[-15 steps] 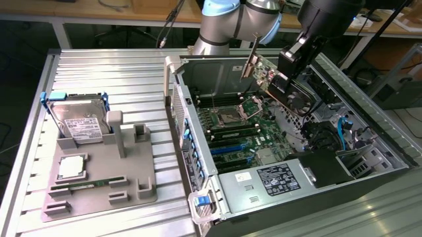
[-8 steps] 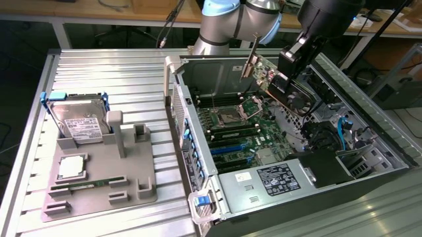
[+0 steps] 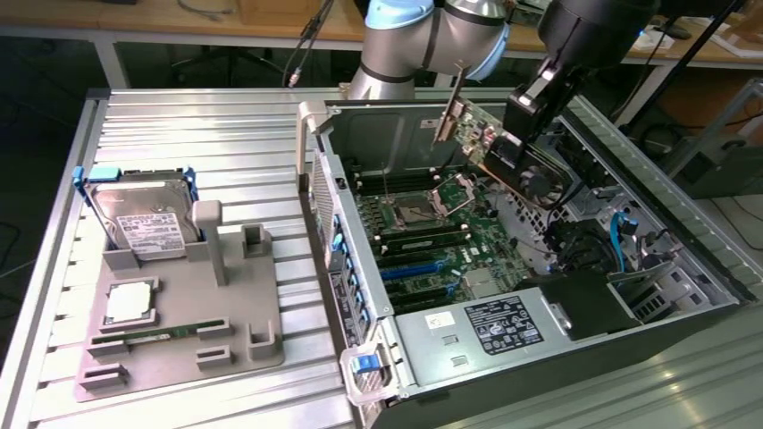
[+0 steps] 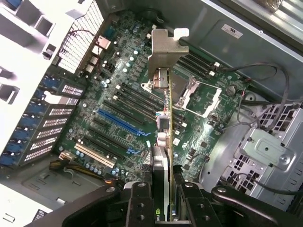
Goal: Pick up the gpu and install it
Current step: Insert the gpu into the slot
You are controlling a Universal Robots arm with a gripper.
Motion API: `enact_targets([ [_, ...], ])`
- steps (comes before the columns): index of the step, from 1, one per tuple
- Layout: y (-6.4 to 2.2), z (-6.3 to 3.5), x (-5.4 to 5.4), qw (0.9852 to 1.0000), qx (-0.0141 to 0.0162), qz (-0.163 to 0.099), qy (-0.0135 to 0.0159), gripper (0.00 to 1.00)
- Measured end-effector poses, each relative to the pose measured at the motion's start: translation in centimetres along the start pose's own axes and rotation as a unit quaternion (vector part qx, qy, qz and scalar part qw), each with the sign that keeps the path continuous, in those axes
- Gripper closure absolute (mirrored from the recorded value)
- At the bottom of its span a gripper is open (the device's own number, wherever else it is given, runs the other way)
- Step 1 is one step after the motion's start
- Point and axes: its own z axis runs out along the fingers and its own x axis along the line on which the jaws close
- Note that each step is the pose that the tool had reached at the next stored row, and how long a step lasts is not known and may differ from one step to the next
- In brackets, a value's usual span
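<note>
Robot gripper clamped on the gpu, holding the card tilted in the air above the motherboard of an open computer case. The card's silver bracket hangs away from the blue expansion slot, not yet seated

The gpu, in the gripper, hangs above the motherboard inside the case; the tray lies at the exterior view's left.
</note>
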Motion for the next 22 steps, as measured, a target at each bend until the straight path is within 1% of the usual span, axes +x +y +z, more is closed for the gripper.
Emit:
enact_targets([
  [5, 0.00, 0.00, 0.00, 0.9996, -0.0010, -0.027, 0.0010, 0.73],
  [6, 0.00, 0.00, 0.00, 0.9994, -0.0013, -0.035, 0.0013, 0.73],
  [11, 0.00, 0.00, 0.00, 0.9982, -0.0021, -0.060, 0.0022, 0.73],
  [14, 0.00, 0.00, 0.00, 0.9972, -0.0027, -0.075, 0.0028, 0.73],
  [18, 0.00, 0.00, 0.00, 0.9954, -0.0034, -0.095, 0.0035, 0.73],
  [22, 0.00, 0.00, 0.00, 0.9931, -0.0042, -0.117, 0.0043, 0.73],
])
